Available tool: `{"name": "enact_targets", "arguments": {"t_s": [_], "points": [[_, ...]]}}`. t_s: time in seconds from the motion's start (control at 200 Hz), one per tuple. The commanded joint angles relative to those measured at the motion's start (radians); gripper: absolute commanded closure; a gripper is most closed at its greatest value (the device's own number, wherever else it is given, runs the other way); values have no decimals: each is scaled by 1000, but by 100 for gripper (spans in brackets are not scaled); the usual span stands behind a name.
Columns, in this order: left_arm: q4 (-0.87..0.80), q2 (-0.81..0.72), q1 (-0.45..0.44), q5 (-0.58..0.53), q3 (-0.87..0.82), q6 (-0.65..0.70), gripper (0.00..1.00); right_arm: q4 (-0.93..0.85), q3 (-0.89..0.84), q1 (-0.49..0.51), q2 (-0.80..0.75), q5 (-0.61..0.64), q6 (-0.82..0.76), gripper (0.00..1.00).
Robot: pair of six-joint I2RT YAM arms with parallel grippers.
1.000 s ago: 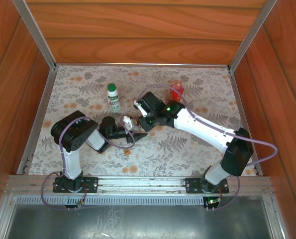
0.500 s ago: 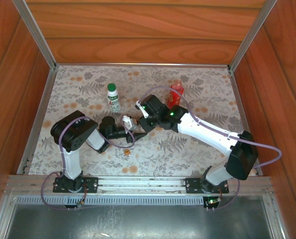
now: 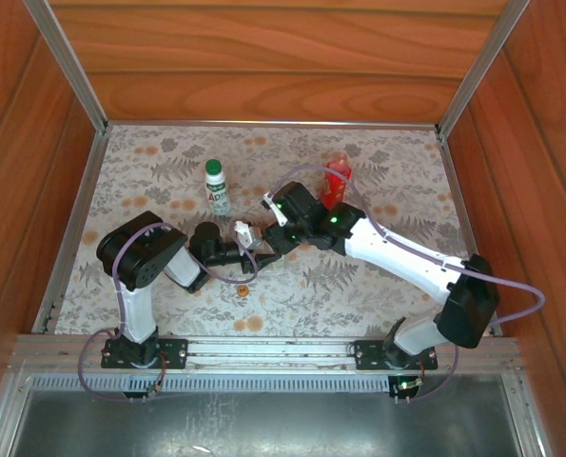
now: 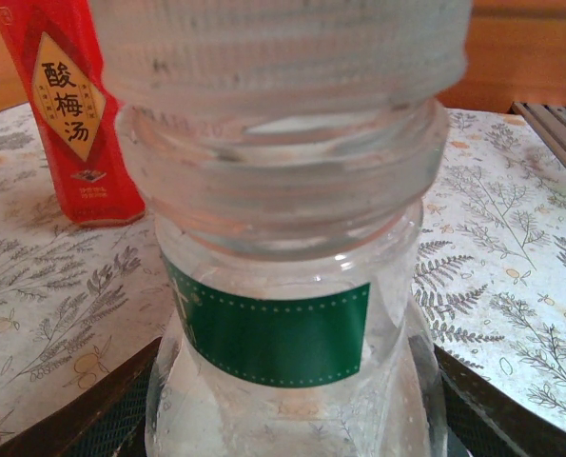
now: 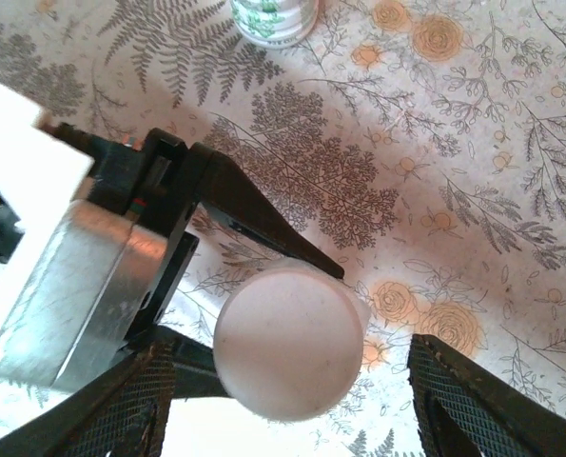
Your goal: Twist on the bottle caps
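Crowning bottle (image 4: 292, 314) — white cap (image 5: 287, 343), between right fingers (image 5: 473, 409)

The clear bottle (image 4: 283, 324) is so close that we lose its bottom. Its white cap (image 4: 283, 48) is blurry and cut off on top. The red bottle (image 4: 73, 114) is cut off on top too.

table (image 3: 73, 238) is covered by a fern-and-flower mat (image 3: 397, 190). green-capped white bottle (image 3: 217, 188) is stood toward the far left corner, red bottle (image 3: 337, 182) near the far edge, small orange cap (image 3: 243, 289) toward the near edge.
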Motion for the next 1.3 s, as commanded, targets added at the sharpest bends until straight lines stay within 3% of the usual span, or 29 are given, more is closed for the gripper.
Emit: {"name": "enact_targets", "arguments": {"t_s": [0.0,0.285,0.41,0.829,1.294], "points": [[23,11,5,20,12,-4,38,55,-25,3,-69,-46,21,31],[23,11,4,23,11,-1,38,45,-18,-90,-48,-181,155,57],[23,9,5,21,9,2,38,36,-14,-110,-24,-199,160,64],[23,12,5,21,13,-4,38,25,-31,-141,17,-245,166,74],[23,17,10,24,19,-12,38,22,-97,-142,-70,-362,202,79]]}}
